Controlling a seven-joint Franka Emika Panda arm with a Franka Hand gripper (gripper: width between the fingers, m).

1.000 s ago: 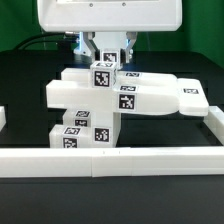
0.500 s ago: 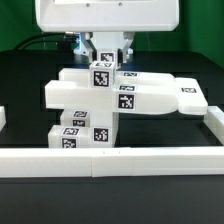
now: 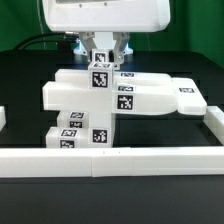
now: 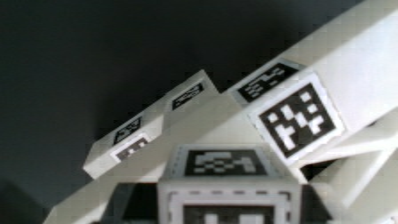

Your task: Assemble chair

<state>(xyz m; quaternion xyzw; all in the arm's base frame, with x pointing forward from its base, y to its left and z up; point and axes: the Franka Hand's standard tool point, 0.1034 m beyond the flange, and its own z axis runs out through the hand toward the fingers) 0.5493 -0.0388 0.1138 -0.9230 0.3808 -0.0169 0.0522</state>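
The chair (image 3: 110,95) stands half-built on the table (image 3: 30,75). My tool (image 3: 100,60) is clenched on its upright tagged block (image 3: 100,77), I judge to steady the panel for joining.

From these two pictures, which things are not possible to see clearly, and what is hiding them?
- Fingers, exterior view: the chair parts in front cover the tips; where they touch is hidden.
- Wrist view: blurred, and its edges cut off the chair parts; tag patterns still readable.
- Lower blocks, exterior view: the border rail hides their bases.
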